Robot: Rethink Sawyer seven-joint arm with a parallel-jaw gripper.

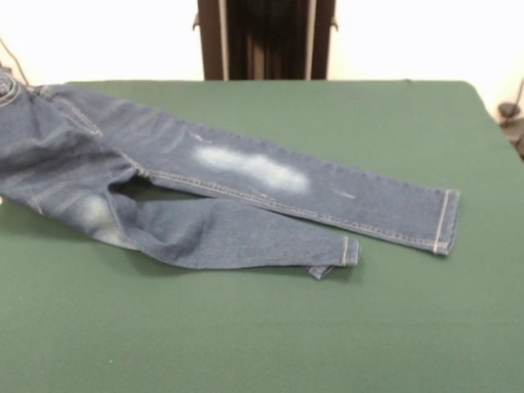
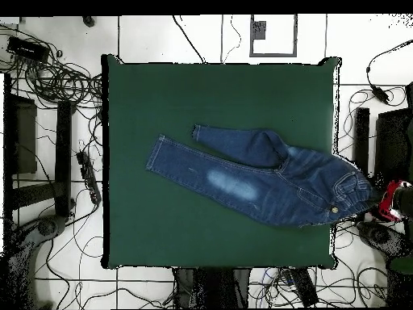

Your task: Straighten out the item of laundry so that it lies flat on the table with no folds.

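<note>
Front view: jeans (image 1: 168,164) lie on the table (image 1: 262,344), left of centre. The near leg (image 1: 237,237) points to 3 o'clock with its hem corner (image 1: 321,271) tucked under. The far leg (image 1: 360,205), with a whitish patch (image 1: 254,168), lies flat toward 4 o'clock, and the waist (image 1: 12,98) is at 10 o'clock, running off the table edge. In the overhead view only a red-and-black bit, apparently the gripper (image 2: 394,200), shows off the table just beside the waist at 3 o'clock; can't tell how its jaws stand or whether they hold anything.
</note>
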